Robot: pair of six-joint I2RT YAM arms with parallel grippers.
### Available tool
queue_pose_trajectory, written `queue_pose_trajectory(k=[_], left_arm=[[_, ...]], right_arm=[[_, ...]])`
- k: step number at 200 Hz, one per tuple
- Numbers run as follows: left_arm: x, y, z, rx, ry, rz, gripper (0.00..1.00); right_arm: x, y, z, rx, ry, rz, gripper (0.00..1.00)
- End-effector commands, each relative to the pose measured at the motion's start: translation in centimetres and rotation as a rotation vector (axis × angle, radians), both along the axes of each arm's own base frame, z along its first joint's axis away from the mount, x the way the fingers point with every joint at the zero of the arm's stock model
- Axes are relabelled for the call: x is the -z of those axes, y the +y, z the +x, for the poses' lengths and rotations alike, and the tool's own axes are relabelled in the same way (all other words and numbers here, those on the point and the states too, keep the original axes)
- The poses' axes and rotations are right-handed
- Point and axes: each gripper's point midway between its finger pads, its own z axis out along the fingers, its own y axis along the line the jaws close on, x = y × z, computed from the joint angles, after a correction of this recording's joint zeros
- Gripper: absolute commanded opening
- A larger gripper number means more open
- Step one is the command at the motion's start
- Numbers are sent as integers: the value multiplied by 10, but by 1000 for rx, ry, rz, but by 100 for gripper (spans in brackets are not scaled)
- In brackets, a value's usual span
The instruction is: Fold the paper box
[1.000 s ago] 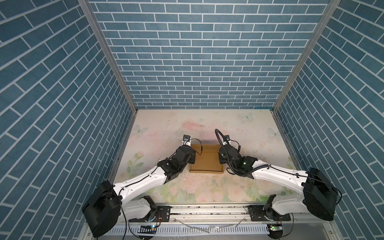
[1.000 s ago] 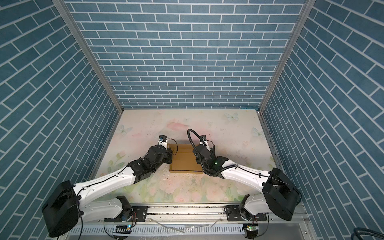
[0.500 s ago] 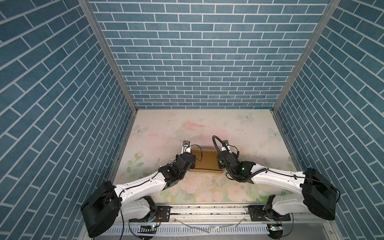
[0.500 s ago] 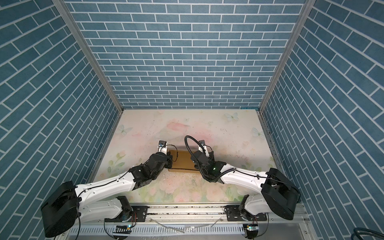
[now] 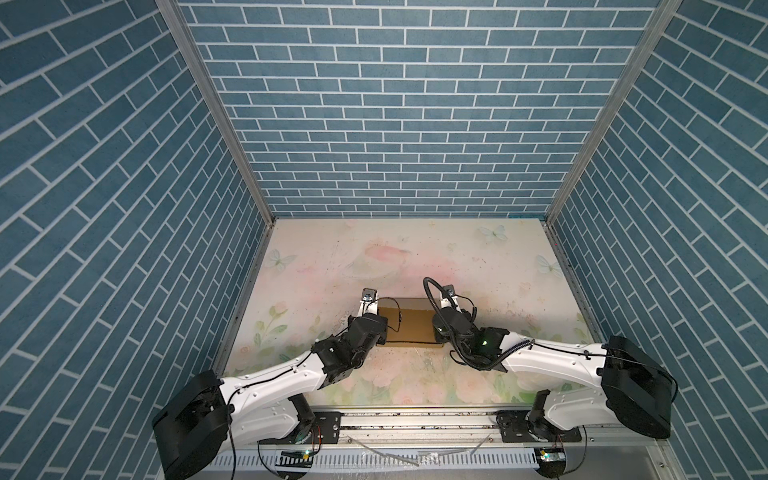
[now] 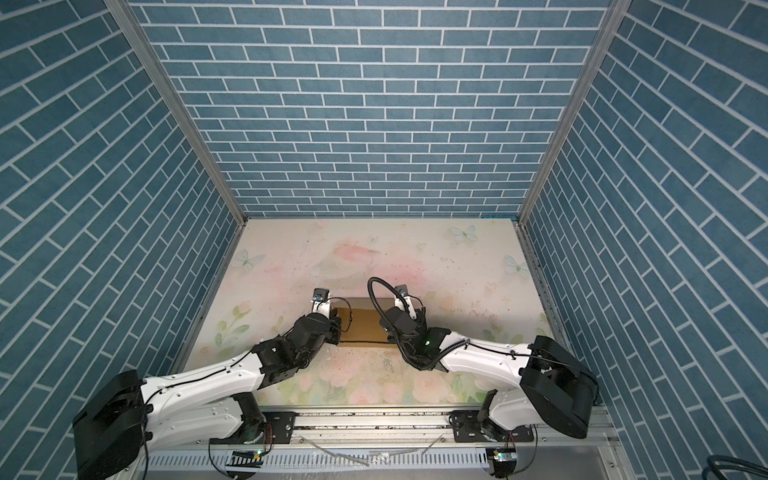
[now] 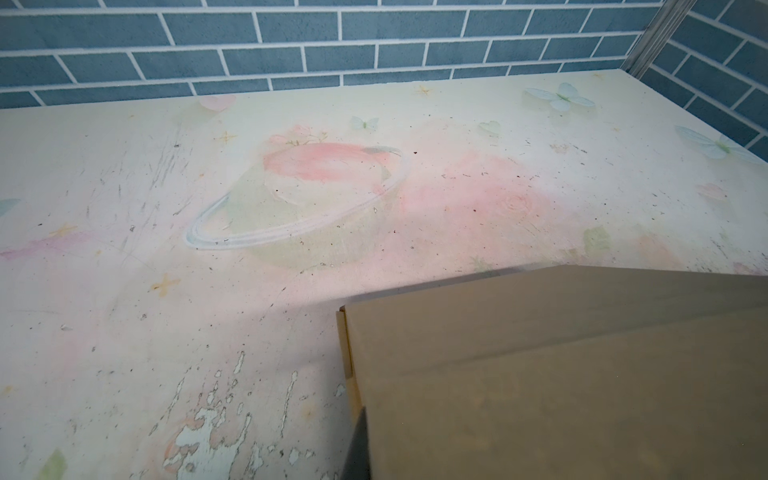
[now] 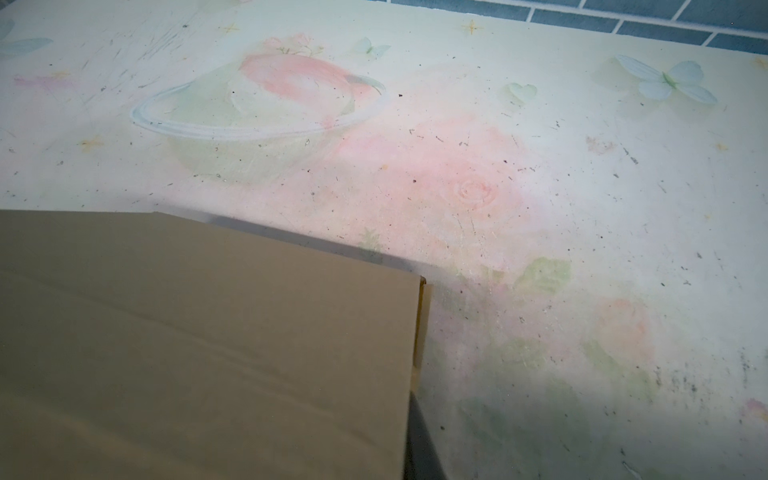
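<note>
Paper box [image 5: 409, 320] is on the counter [image 5: 478, 266], front-centre, squarely between the two arms. It reads as a shallow box still open: the lid is raised at the back, part-way folded over, with one crease across it, and the side-wall edges show at the corners in both wrist views.

Step, my read: swinging the lid down toward the front by both its side edges at once. The lid flap shows from above, not yet closed. The wrists hide the side walls in the top views, so I can't confirm any tabs are home.

Left fingers [image 7: 357, 457]: closed right down, a dark sliver at the side edge of the raised lid. Can't tell if cardboard is pinched between them or if they only press on the lid.
Right fingers [image 8: 419, 449]: same at the lid's opposite side edge, closed, same doubt about a pinch.

Next move, as I judge it: once the lid is seated, back both sides straight out and level. A tip caught under the panel edge would pop it open. If a tab is out, one side braces while the other pushes it in.

Pose: left arm [image 5: 291, 374] reaches in from its front-left base, forearm nearly along the counter, wrist turned in to the box's left side. Right arm [image 5: 552, 357] mirrors it, with a cable loop arcing over the wrist. Both wrists are above the box walls.
</note>
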Motion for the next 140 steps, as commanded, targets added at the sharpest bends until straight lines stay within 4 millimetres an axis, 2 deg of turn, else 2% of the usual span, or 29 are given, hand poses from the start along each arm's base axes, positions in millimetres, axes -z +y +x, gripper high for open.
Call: queue_pose_trajectory(k=[1,53,140], left_arm=[[23,-3,-16,67,61,39,2],[34,0,-22,63,64,56,2],[43,3,-25,40,63,84,2]], right_arm=[[8,10,-13,-47,42,53,10],[24,7,-23,-58,78,55,12],[23,-3,-35,-65,75,66,22]])
